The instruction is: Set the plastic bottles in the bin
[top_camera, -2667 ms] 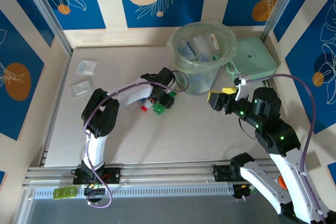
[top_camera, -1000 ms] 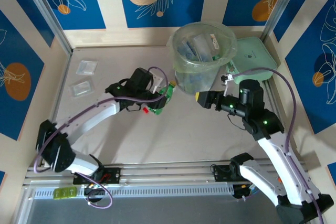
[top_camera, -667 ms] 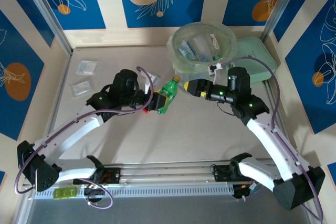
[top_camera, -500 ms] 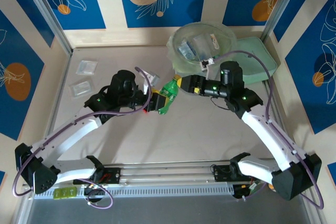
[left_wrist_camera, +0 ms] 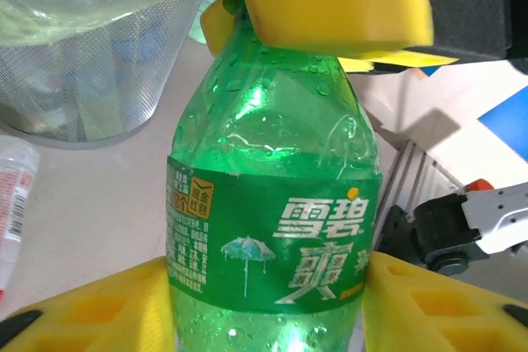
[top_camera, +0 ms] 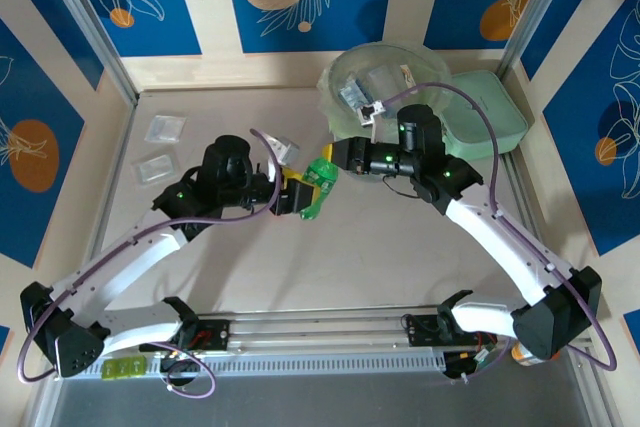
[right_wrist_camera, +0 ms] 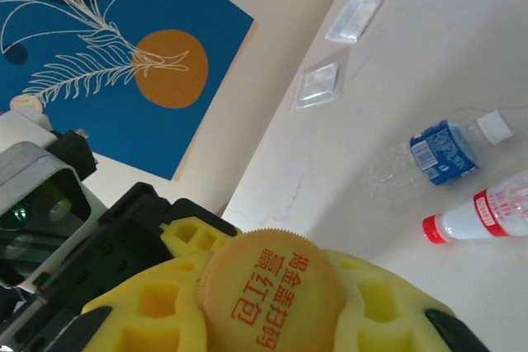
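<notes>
Near the left edge of the tabletop (top_camera: 350, 257) two flat clear packets (top_camera: 165, 128) are seen. Toward the middle, the left hand (left_wrist_camera: 268, 319) is found at the lower body of a green bottle (left_wrist_camera: 272, 162). Its yellow pads (left_wrist_camera: 91, 315) stand at both sides of the label, close against it, but whether they press it cannot be told. The green bottle is held tilted above the tabletop, with its cap toward the far right. On this cap the right hand (right_wrist_camera: 272, 302) is clamped from both sides. A clear bottle with blue label (right_wrist_camera: 441, 154) and a pale bottle with red cap (right_wrist_camera: 483, 212) are lying on the tabletop. Just beyond the right hand, near the far edge, the bin (top_camera: 333, 107) is placed, with bottles inside.
</notes>
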